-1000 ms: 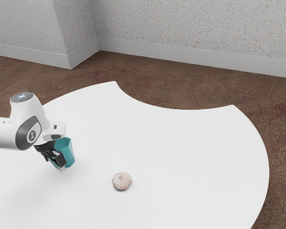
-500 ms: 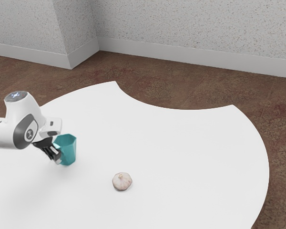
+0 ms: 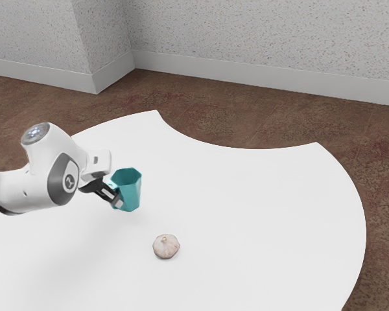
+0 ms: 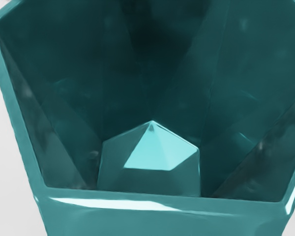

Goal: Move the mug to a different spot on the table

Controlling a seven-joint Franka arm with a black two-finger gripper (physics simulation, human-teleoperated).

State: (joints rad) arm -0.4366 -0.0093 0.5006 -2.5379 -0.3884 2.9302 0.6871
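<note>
A teal faceted mug [image 3: 129, 188] hangs just above the white table [image 3: 246, 214], left of centre in the exterior view. My gripper [image 3: 114, 196] is shut on the mug's side nearest the arm, with the black fingers [image 3: 110, 193] clamping its wall. The mug stands nearly upright, its mouth tipped slightly toward the arm. In the wrist view I look straight down into the mug [image 4: 147, 123], with its pale angular bottom directly under the hand.
A pale garlic bulb [image 3: 166, 246] lies on the table in front of the mug, toward the near edge. The table's curved back edge [image 3: 201, 139] borders brown floor. Open tabletop stretches to the exterior view's right.
My hand has carried the mug toward the exterior view's right and slightly up, away from the table's left edge. The garlic bulb has stayed put.
</note>
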